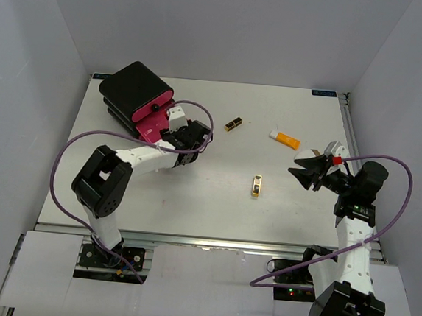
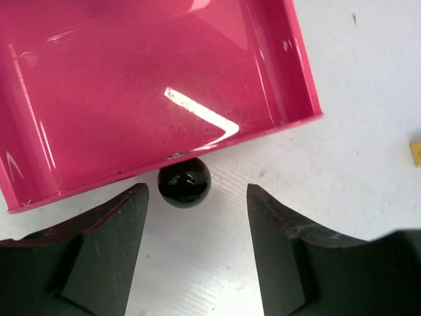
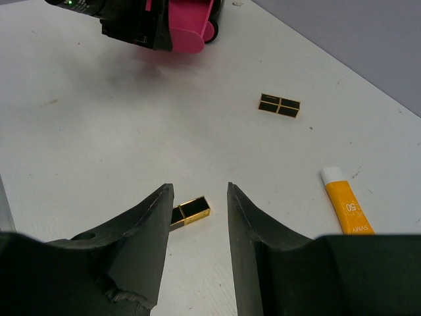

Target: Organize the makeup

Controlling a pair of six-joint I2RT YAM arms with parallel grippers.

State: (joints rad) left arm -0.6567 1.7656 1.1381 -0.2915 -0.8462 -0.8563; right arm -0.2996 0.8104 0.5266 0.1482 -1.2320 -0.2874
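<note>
step: drawer open, fetch makeup | left fingers (image 2: 99, 250) apart, flanking knob (image 2: 184, 182) of pink drawer (image 2: 131, 79) | right fingers (image 3: 263, 263) apart above bench (image 1: 192, 201), lipstick (image 3: 194, 210) just beyond tips | advice: lower squarely, close across lipstick's narrow sides | tube (image 1: 284, 139), second lipstick (image 1: 233, 124) lie farther off

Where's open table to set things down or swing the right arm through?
Open: the near strip between the left arm and the near lipstick; the far band behind the orange tube. Crowded: around the pink drawer, where the left fingers flank its knob.
</note>
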